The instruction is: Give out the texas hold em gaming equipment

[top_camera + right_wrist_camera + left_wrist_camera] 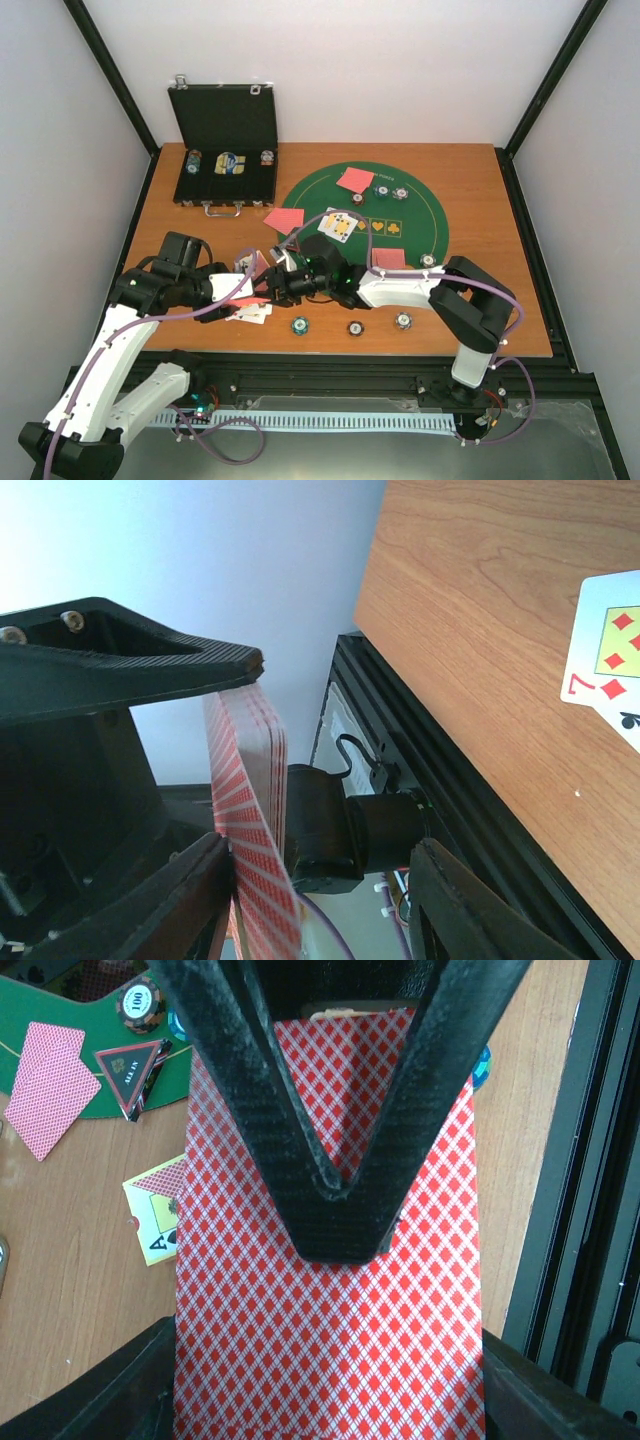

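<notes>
Left gripper (340,1222) pinches the red-backed card deck (330,1360); right gripper (326,852) half-open.

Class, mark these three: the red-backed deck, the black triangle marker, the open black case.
red-backed deck (330,1340), left wrist view, middle of the top card's back.
black triangle marker (130,1072), left wrist view, its centre face.
open black case (222,118), top external view, inside of the raised lid.
</notes>
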`<state>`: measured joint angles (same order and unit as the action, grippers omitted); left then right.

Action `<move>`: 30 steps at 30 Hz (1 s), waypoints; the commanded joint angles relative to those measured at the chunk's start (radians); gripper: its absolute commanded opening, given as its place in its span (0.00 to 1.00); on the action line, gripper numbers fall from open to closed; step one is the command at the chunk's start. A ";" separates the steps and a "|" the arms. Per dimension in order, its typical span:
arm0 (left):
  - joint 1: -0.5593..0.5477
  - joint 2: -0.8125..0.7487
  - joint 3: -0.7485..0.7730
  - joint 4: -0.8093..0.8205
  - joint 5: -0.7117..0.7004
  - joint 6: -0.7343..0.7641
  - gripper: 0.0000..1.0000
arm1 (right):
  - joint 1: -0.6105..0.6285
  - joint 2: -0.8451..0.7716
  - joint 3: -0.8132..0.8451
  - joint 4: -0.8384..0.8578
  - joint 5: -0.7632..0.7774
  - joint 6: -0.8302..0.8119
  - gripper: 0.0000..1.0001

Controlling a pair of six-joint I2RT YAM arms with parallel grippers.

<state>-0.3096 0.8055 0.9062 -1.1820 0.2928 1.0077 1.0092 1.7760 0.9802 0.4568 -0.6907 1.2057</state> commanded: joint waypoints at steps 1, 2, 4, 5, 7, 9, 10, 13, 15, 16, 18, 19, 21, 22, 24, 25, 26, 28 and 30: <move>-0.003 -0.019 0.031 0.040 0.019 0.009 0.37 | -0.009 -0.045 -0.026 -0.077 0.020 -0.033 0.49; -0.003 -0.021 0.031 0.041 0.020 0.009 0.37 | -0.010 -0.050 -0.037 -0.072 0.021 -0.029 0.48; -0.003 -0.019 0.032 0.040 0.023 0.008 0.37 | -0.011 -0.058 -0.050 -0.070 0.024 -0.026 0.46; -0.004 -0.020 0.032 0.039 0.023 0.008 0.37 | -0.011 -0.062 -0.054 -0.075 0.027 -0.028 0.44; -0.003 -0.019 0.030 0.039 0.022 0.008 0.37 | -0.011 -0.068 -0.057 -0.082 0.028 -0.033 0.39; -0.003 -0.021 0.033 0.038 0.021 0.010 0.37 | -0.011 -0.077 -0.057 -0.099 0.032 -0.041 0.31; -0.003 -0.022 0.033 0.038 0.019 0.011 0.37 | -0.011 -0.082 -0.059 -0.104 0.034 -0.044 0.27; -0.003 -0.022 0.029 0.037 0.014 0.013 0.37 | -0.013 -0.095 -0.060 -0.106 0.036 -0.042 0.13; -0.003 -0.022 0.023 0.038 0.012 0.017 0.37 | -0.016 -0.108 -0.060 -0.113 0.040 -0.042 0.09; -0.003 -0.023 0.020 0.038 0.012 0.018 0.37 | -0.018 -0.115 -0.060 -0.118 0.042 -0.043 0.07; -0.004 -0.026 0.016 0.039 0.011 0.019 0.37 | -0.023 -0.131 -0.061 -0.140 0.042 -0.054 0.07; -0.003 -0.025 0.016 0.040 0.012 0.019 0.37 | -0.025 -0.139 -0.061 -0.151 0.042 -0.061 0.07; -0.003 -0.025 0.017 0.041 0.012 0.018 0.37 | -0.030 -0.155 -0.063 -0.188 0.043 -0.081 0.07; -0.003 -0.025 0.019 0.041 0.012 0.018 0.37 | -0.034 -0.164 -0.066 -0.207 0.043 -0.091 0.07; -0.003 -0.023 0.020 0.041 0.013 0.018 0.37 | -0.043 -0.177 -0.069 -0.241 0.041 -0.112 0.07; -0.003 -0.023 0.023 0.041 0.015 0.018 0.37 | -0.047 -0.183 -0.060 -0.280 0.047 -0.134 0.06; -0.003 -0.022 0.023 0.040 0.014 0.019 0.37 | -0.050 -0.189 -0.050 -0.324 0.054 -0.160 0.05; -0.003 -0.020 0.022 0.039 0.014 0.019 0.37 | -0.061 -0.207 -0.037 -0.388 0.054 -0.198 0.03; -0.003 -0.022 0.023 0.038 0.015 0.019 0.37 | -0.082 -0.228 -0.040 -0.421 0.050 -0.216 0.03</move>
<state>-0.3096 0.7956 0.9058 -1.1748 0.2806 1.0080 0.9573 1.5929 0.9306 0.1818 -0.6582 1.0729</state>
